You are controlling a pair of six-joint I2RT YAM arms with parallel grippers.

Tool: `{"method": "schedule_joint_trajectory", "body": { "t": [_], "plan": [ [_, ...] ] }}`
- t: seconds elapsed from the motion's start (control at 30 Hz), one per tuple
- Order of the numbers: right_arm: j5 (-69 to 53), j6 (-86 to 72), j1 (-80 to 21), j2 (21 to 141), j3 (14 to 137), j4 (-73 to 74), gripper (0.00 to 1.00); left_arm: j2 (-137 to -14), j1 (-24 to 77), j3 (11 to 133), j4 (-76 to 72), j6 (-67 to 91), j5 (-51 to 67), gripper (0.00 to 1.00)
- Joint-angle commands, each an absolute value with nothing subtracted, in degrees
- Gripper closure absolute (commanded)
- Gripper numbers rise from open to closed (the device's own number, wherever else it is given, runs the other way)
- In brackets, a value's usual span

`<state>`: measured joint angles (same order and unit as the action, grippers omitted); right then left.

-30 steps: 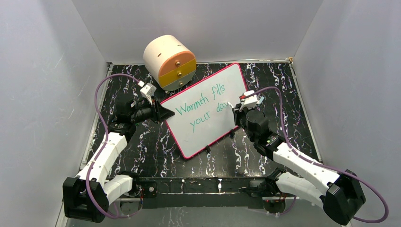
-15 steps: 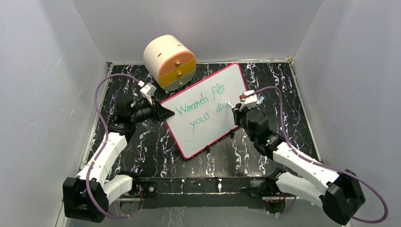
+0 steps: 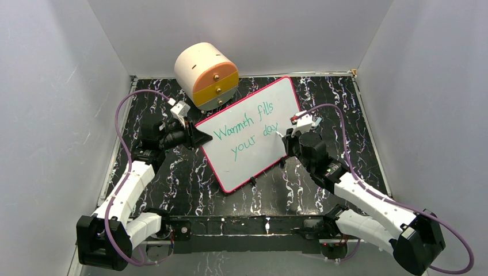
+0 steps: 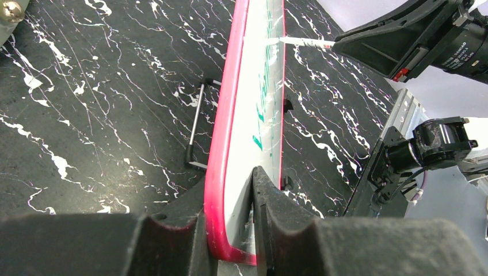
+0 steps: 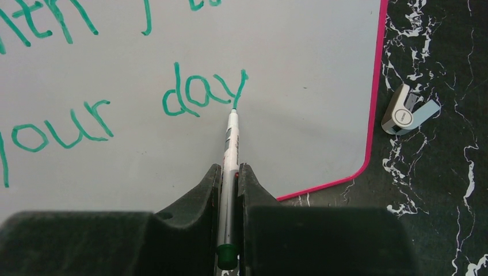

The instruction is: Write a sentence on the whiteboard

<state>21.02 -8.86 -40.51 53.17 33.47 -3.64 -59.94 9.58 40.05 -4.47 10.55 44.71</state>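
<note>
Two lines of green script, the sentence (image 3: 244, 133) "Warmth fills your day", run across the whiteboard (image 3: 230, 172), whose long axis goes from 8 o'clock to 2 o'clock in the top view. The right gripper (image 5: 229, 172) is the nearer arm to the last word. Its fingers are pressed together on a marker (image 5: 231, 135), and the board lies at its 9 o'clock in the top view. In the right wrist view the marker's long axis points straight to 12 o'clock, and its green tip appears to touch the foot of the "y" in "day". The left gripper (image 4: 230, 190) is clamped on the board's red rim at the board's 9 o'clock corner, steadying it. The writing looks finished, so the next move probably turns on that axis — drawing the tip back toward 6 o'clock, clear of the wet stroke.
</note>
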Motion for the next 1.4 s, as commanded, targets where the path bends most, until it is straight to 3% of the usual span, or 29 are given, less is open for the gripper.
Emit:
{"method": "schedule_joint_trajectory", "body": {
  "t": [0.0, 0.43, 0.77, 1.37],
  "plan": [
    [17.5, -10.7, -40.5, 53.0, 35.6, -0.1, 1.00, -62.8, 10.9, 36.8, 5.9, 0.8, 36.7, 1.00],
    [14.8, -11.1, -40.6, 49.7, 36.3, 3.3, 1.00, -62.8, 10.9, 36.9, 6.1, 0.8, 36.5, 1.00],
    [28.2, -10.7, -40.3, 46.3, 34.4, -3.5, 1.00, -62.8, 10.9, 36.9, 6.1, 0.8, 36.6, 1.00],
    [22.1, -11.4, -35.9, 52.3, 33.4, -11.8, 1.00, -62.9, 10.9, 36.9, 6.1, 0.8, 36.7, 1.00]
  ]
}}
